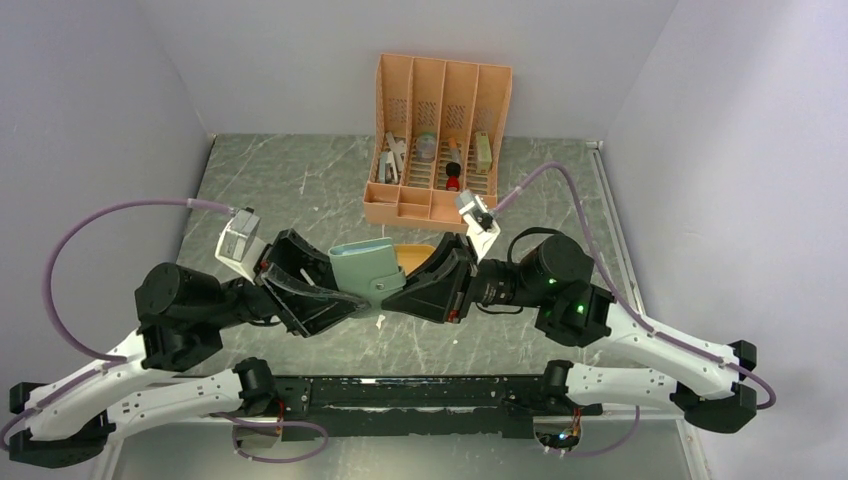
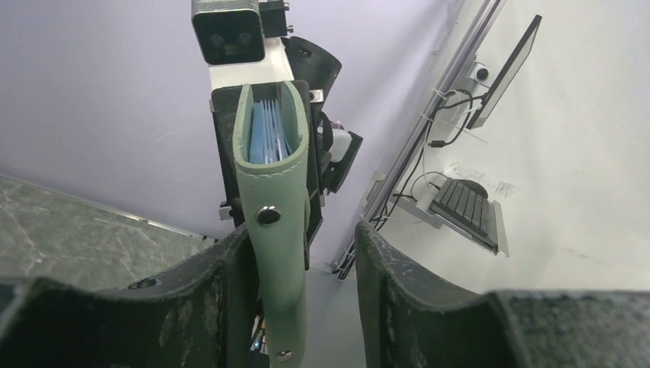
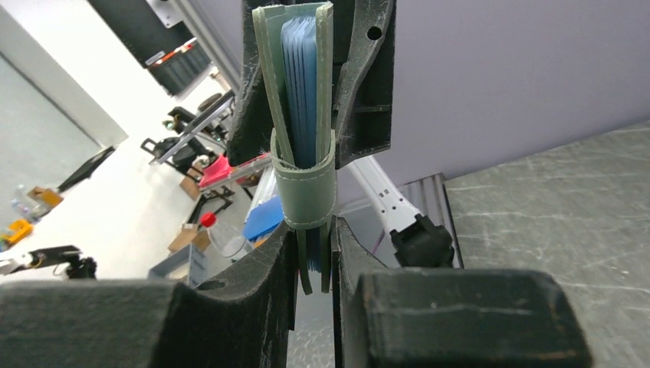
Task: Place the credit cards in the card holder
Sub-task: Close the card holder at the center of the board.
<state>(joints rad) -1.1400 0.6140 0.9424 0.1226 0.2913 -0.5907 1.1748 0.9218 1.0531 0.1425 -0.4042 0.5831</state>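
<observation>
- Found the card holder (image 1: pixel 365 266) aloft above the worktop (image 1: pixel 300 180), folded shut and standing on edge, in front of an orange tray (image 1: pixel 418 256) and well short of the slotted organizer (image 1: pixel 440 130).
- Noted its long axis running across the line between the pincers, with both arms meeting at it and neither clearly nearer.
- Read the right pincer (image 3: pixel 313 244) as nearly closed and clamped on the holder's near edge, one finger on each cover, just below the strap that wraps the fold.
- Read the left pincer (image 2: pixel 306 261) as parted with no hold. Saw the holder's spine lying against one finger, with a plain gap to the other.
- Saw pale blue leaves (image 3: pixel 303 84) packed inside the fold. Cannot tell credit cards from pocket sleeves.
- Spotted no loose cards on the worktop, though the arms hide much of it.
- Judged the next move to turn on the left side: holder straight ahead of that pincer, off-centre between its fingers, so a fresh grip would call for centring first.
- Flagged a risk: only one pincer bearing the holder, by a thin edge.
</observation>
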